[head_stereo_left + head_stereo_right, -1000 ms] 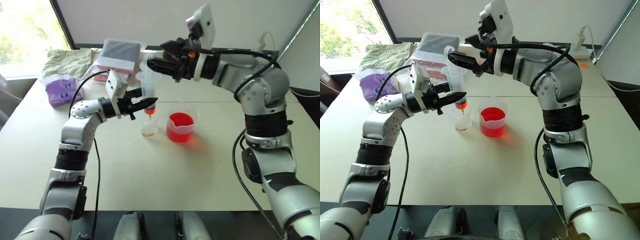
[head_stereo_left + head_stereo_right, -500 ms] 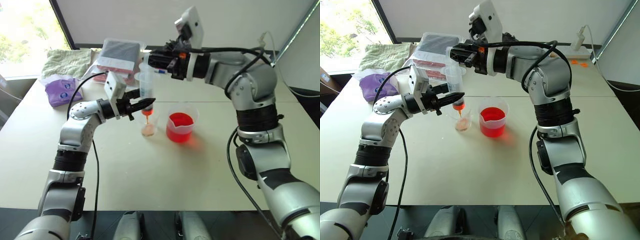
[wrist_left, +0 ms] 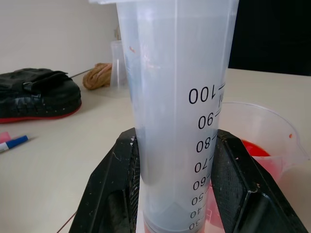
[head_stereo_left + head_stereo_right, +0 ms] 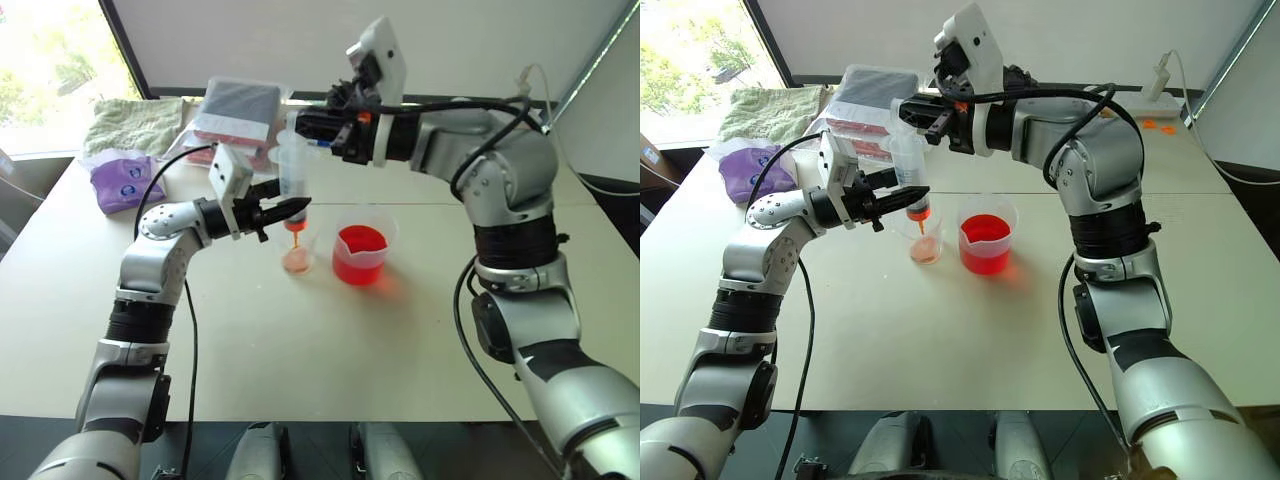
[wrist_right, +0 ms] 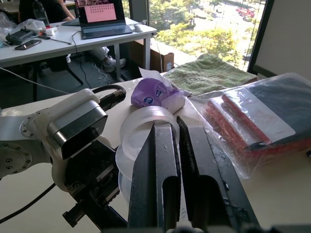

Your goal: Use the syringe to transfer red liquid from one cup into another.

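The syringe stands upright, its clear barrel clamped between the fingers of my left gripper. Its orange tip hangs just over the smaller clear cup, which holds a little red liquid. My right gripper is shut and sits on top of the syringe's white plunger disc. The wider lipped beaker, about half full of red liquid, stands just right of the small cup.
At the table's back left lie a purple pouch, a green towel and a plastic bag of flat packs. A white plug sits at the back right. The table's near half is bare.
My right gripper swung left from beside the syringe to above its top and went from open to shut. The small cup's bottom has turned from nearly clear to red. The left arm stayed put.
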`<act>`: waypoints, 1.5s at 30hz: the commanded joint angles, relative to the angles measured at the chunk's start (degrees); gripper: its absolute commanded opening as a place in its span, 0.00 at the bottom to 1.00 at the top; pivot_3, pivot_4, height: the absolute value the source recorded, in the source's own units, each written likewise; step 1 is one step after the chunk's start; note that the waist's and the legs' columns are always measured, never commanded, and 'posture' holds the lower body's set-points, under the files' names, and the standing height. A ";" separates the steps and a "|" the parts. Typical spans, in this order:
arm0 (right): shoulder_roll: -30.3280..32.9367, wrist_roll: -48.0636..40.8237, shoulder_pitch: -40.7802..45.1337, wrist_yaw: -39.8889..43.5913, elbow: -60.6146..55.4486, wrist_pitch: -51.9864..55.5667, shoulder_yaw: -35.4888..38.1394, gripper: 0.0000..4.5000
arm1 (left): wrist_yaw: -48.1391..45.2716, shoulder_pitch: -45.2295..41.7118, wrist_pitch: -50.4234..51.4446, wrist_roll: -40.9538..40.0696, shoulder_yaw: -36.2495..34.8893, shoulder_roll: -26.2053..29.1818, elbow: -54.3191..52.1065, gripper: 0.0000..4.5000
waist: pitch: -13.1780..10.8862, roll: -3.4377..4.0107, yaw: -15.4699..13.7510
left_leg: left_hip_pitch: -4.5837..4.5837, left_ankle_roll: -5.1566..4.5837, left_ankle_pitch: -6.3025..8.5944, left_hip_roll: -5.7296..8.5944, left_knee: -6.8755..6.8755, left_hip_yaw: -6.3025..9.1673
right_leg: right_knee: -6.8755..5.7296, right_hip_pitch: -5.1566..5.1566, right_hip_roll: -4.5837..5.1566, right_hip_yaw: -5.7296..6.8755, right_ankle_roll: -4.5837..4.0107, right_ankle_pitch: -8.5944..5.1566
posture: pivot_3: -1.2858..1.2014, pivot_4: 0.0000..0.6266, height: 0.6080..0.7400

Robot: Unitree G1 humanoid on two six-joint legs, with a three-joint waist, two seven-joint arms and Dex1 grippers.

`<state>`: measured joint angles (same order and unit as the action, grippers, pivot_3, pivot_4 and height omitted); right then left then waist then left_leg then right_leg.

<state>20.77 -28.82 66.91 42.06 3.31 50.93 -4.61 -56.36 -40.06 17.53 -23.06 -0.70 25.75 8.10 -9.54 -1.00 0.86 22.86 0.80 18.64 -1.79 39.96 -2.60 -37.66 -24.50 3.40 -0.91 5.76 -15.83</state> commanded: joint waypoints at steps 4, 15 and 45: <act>-1.13 -0.85 -2.29 0.51 -4.84 2.41 -2.00 0.01 | -0.09 -1.40 -1.47 -0.63 -0.48 -0.41 -2.39 0.33 | 0.00 0.00 0.03 | 0.00 0.00 0.00 0.00 0.00 0.00 | 0.00 0.00 0.00 0.00 0.00 0.00 | 0.52 0.24 1.00; -1.99 -0.66 -4.37 -0.02 -7.18 4.00 -2.48 0.01 | 0.02 -1.45 -1.36 -0.72 -0.51 -0.40 -2.46 0.33 | 0.00 0.00 0.03 | 0.00 -0.01 0.01 0.01 0.00 0.00 | 0.00 0.00 0.00 0.01 0.00 0.00 | 0.52 0.24 1.00; -2.82 -0.38 -6.53 0.63 -8.82 5.04 -2.92 0.07 | 0.98 -0.18 0.58 -1.90 -1.83 1.69 -5.27 0.33 | 0.00 0.00 0.02 | -0.01 -0.01 0.01 0.01 0.00 0.00 | 0.00 -0.01 0.00 0.01 0.00 0.00 | 0.52 0.24 1.00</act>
<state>19.23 -27.32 60.58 40.74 -4.27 54.67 -5.07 -57.14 -38.48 18.78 -23.12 0.80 27.14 6.44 -9.54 -1.00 0.88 22.85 0.78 18.65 -1.77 39.96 -2.59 -37.66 -24.50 3.40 -0.90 5.76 -15.83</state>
